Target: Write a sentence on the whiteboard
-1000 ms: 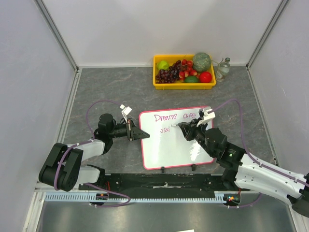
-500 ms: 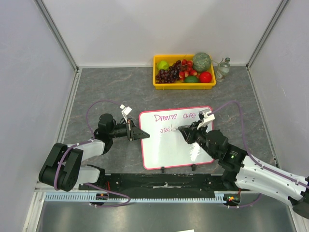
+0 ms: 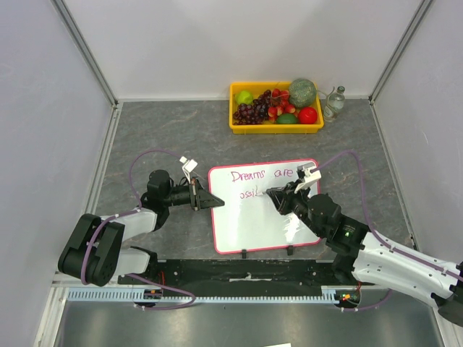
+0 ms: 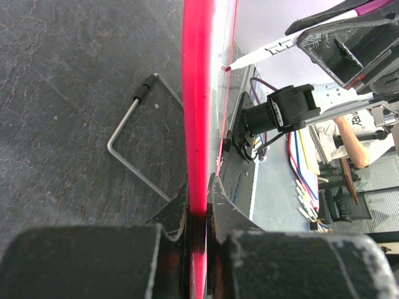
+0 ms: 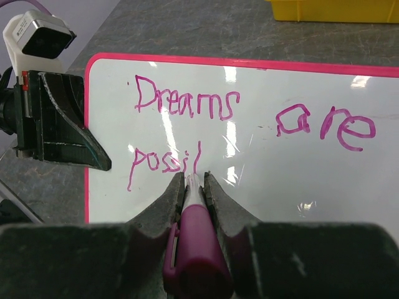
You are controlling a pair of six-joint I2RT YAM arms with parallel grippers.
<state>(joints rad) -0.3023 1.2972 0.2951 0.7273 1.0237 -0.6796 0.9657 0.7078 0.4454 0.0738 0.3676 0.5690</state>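
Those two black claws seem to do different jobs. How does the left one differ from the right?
The left gripper is shut on the pink rim of the whiteboard at its left edge; the right gripper is shut on a magenta marker. The left gripper sits beside the board; the right gripper reaches over it, marker tip at the sentence's unfinished "possil". Both are black, two-fingered and closed.
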